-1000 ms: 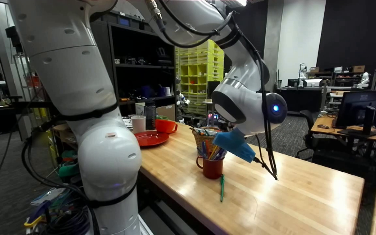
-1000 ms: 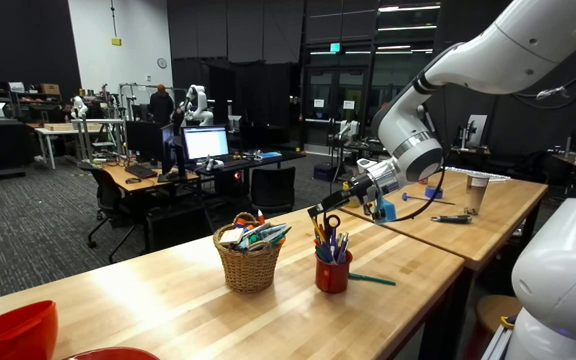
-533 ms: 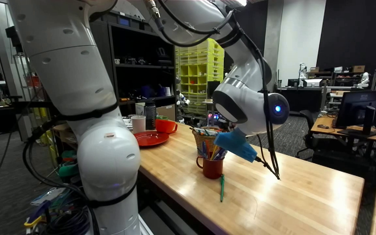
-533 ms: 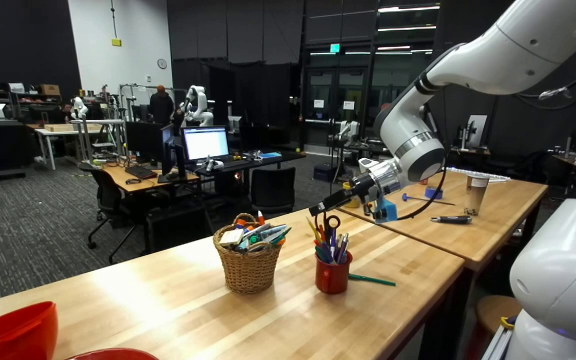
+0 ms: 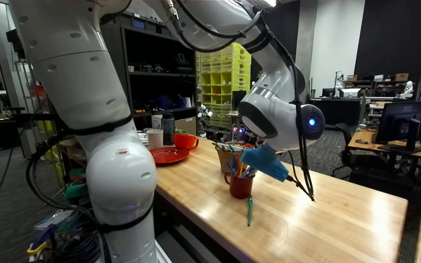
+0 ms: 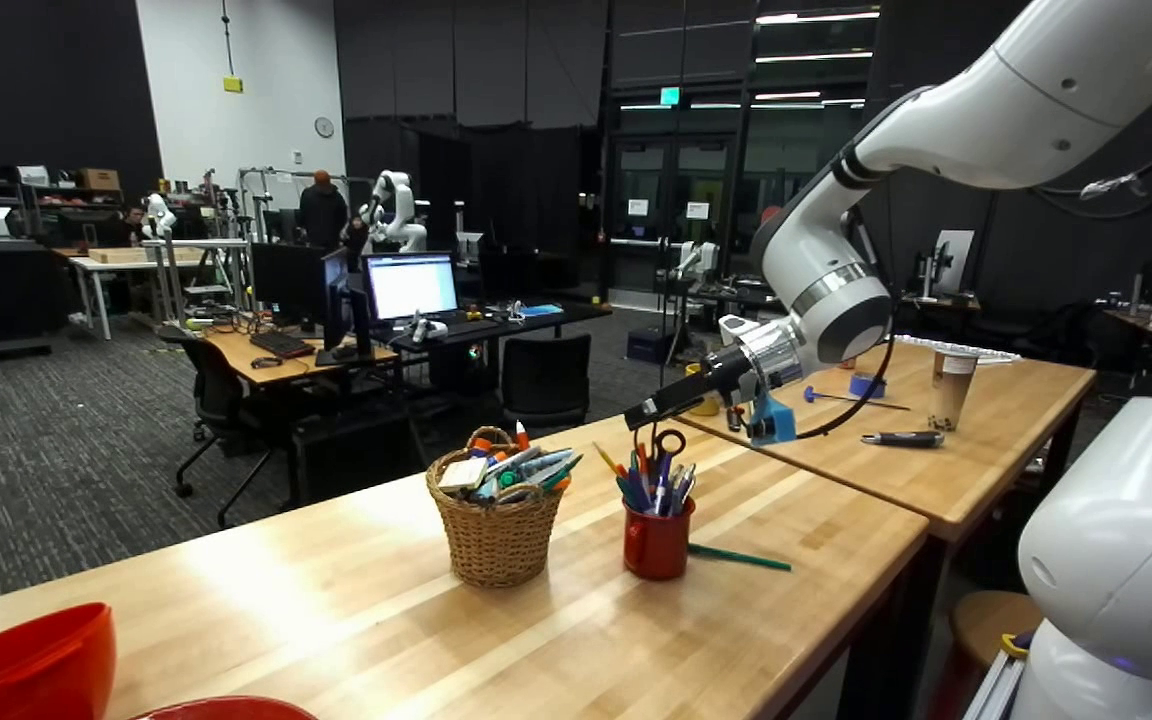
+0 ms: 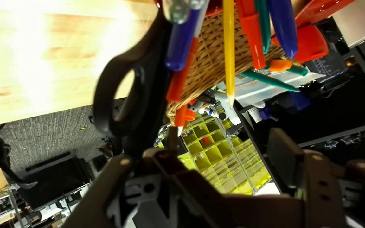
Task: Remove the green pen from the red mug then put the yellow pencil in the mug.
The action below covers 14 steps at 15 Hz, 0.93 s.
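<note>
Along the pale wooden table [image 5: 327,223], can see the red mug [image 6: 655,548] upright near the wicker basket [image 6: 498,545] and, lying flat just beside the mug's base, the green pen [image 5: 249,213]. Can also make out the yellow pencil [image 7: 229,53] leaning tip-up in the mug among pens [image 7: 283,28] and scissors [image 7: 156,76]. Above, can spot the gripper [image 7: 227,142] close to the scissors, with 2 jaws standing wide apart and nothing held between.

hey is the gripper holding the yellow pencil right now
No, in the wrist view the open gripper has nothing in its grasp, and the yellow pencil ends short of it.
</note>
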### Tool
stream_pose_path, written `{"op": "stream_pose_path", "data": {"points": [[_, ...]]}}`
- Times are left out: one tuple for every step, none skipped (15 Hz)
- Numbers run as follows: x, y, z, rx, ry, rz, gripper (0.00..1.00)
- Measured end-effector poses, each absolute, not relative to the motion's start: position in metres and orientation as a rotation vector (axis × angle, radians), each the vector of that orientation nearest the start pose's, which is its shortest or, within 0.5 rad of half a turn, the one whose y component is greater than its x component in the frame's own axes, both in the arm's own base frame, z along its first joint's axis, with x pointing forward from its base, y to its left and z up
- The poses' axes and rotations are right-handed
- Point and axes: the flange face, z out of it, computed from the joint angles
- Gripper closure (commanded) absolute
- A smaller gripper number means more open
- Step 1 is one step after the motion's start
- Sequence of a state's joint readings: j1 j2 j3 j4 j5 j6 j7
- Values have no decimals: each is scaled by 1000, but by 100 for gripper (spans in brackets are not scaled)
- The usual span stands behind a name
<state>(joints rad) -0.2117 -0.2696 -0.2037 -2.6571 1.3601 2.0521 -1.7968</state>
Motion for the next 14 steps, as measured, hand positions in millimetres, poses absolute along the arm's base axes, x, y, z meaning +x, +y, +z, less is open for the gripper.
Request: {"op": "stream_pose_path", "data": {"points": [[386, -109, 336, -2107, -497, -1031, 0], [386, -107, 337, -2096, -505, -1030, 0], [385, -105, 339, -2084, -516, -1032, 0], [385, -102, 342, -2071, -536, -1038, 0], [384, -99, 346, -2059, -560, -1048, 0], [382, -96, 351, -2049, -585, -1060, 0], [381, -93, 357, -2043, -608, -1073, 0], [379, -90, 363, -2037, -629, -1086, 0], [378, -87, 370, -2031, -650, -1100, 0], [377, -85, 377, -2027, -669, -1115, 0], [377, -82, 385, -2029, -688, -1132, 0], [377, -82, 391, -2050, -701, -1150, 0], [379, -81, 398, -2091, -711, -1172, 0], [380, -81, 405, -2147, -718, -1195, 0]]}}
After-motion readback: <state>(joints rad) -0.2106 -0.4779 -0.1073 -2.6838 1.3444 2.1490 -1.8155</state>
